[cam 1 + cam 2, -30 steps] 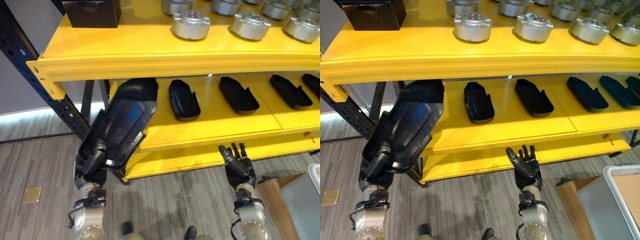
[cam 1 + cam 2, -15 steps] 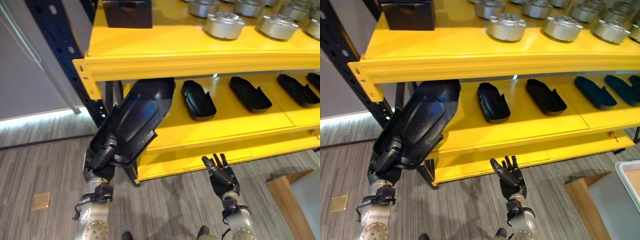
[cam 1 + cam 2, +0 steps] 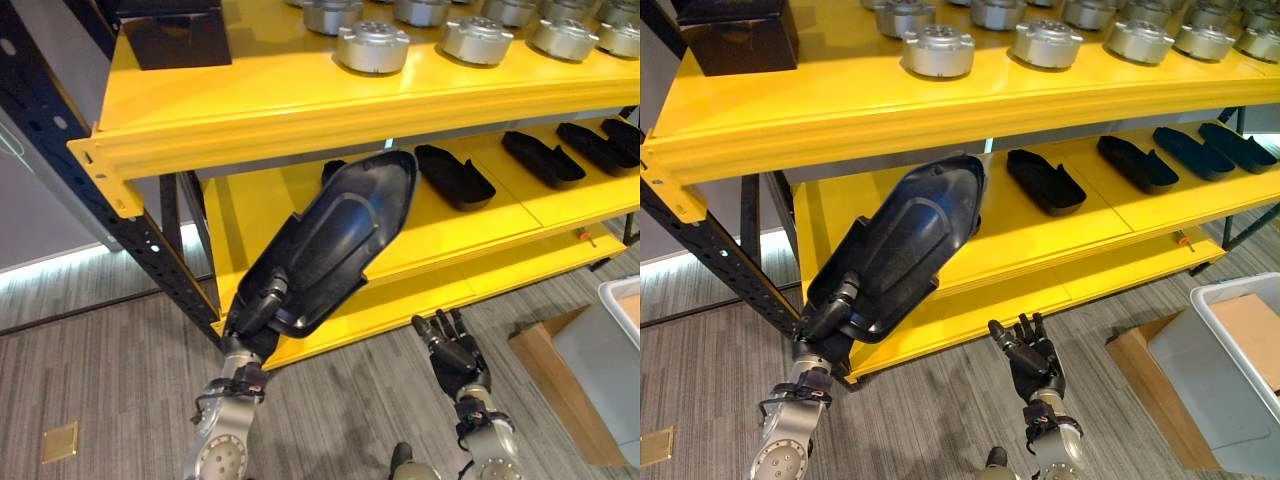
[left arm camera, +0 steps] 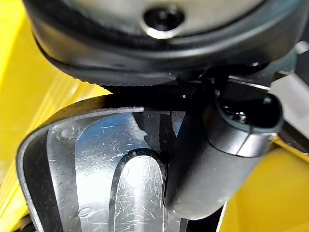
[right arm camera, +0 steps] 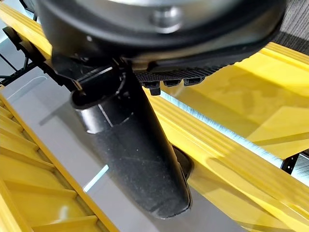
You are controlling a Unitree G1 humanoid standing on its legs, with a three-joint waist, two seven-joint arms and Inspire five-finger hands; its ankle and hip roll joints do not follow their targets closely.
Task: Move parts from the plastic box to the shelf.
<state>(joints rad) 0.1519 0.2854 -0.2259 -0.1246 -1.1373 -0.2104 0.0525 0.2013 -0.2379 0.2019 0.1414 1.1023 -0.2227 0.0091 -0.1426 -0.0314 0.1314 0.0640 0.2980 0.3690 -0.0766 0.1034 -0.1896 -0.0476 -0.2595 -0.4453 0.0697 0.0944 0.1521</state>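
My left hand [image 3: 262, 305] is shut on the near end of a large black shell-shaped part [image 3: 335, 240]. The part is tilted up and to the right, with its far tip over the front of the yellow middle shelf [image 3: 250, 205]. In the left wrist view my thumb [image 4: 212, 164] lies across the part's glossy scratched inside [image 4: 96, 169]. Several like black parts [image 3: 453, 176] lie in a row on that shelf; the leftmost [image 3: 331, 169] is mostly hidden behind the held one. My right hand [image 3: 452, 350] hangs low before the shelf's bottom beam, open and holding nothing.
The top shelf [image 3: 250, 90] carries silver round parts [image 3: 372, 47] and a black box [image 3: 175, 38]. A dark upright post [image 3: 150, 250] stands at the shelf's left end. A grey plastic box [image 3: 1230, 370] and a cardboard box [image 3: 545, 360] sit on the floor at the right.
The whole view has shifted. The held part now reaches further right along the middle shelf, its tip covering the leftmost shelved part. My right hand stays low and open.
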